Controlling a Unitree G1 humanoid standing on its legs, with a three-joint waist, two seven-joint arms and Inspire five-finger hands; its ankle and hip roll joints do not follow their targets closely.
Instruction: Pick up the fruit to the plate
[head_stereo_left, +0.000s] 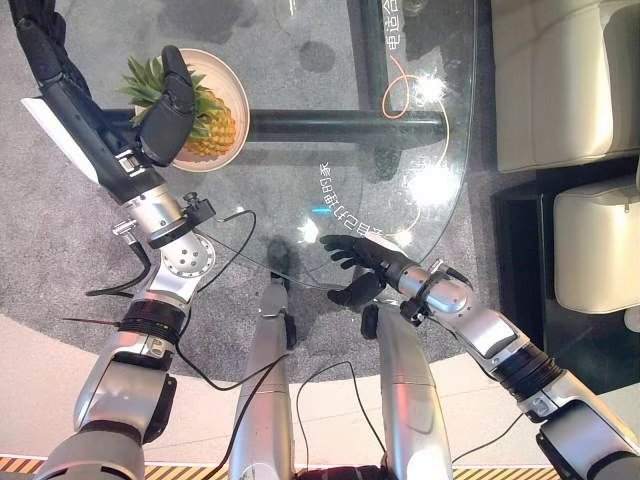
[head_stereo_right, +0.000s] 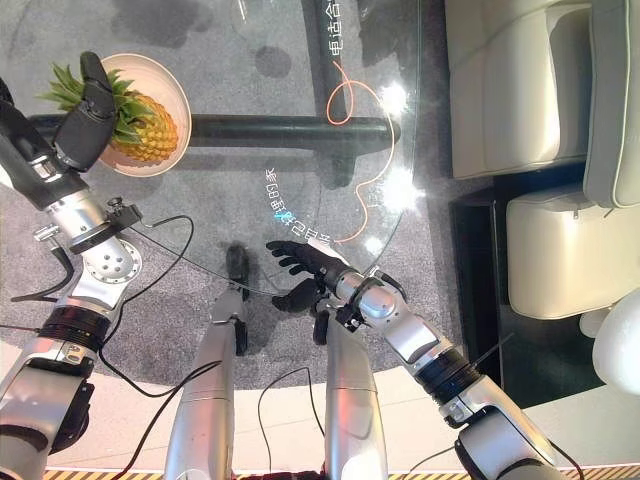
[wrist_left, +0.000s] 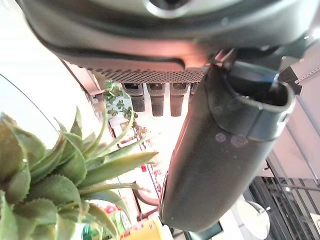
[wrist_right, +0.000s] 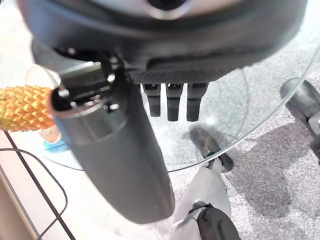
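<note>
With the pineapple (head_stereo_left: 208, 122) already lying on the plate (head_stereo_left: 232, 92), keep your left hand (head_stereo_left: 168, 110) slack and fingers straight above its crown, lift straight off without nudging it, and leave your right hand (head_stereo_left: 362, 262) relaxed, spread over the counter (head_stereo_left: 300, 180).

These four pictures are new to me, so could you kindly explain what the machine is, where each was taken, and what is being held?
It is a humanoid robot with two arms ending in dark hands. Two pictures look down from its head; the other two come from cameras on its wrists.

On the glass table a pineapple lies on a pale plate. The left hand reaches over it, thumb across the leaves; I cannot tell whether it grips. The right hand hovers open at the table's near edge, holding nothing. An orange cord and white seats lie beyond.
</note>
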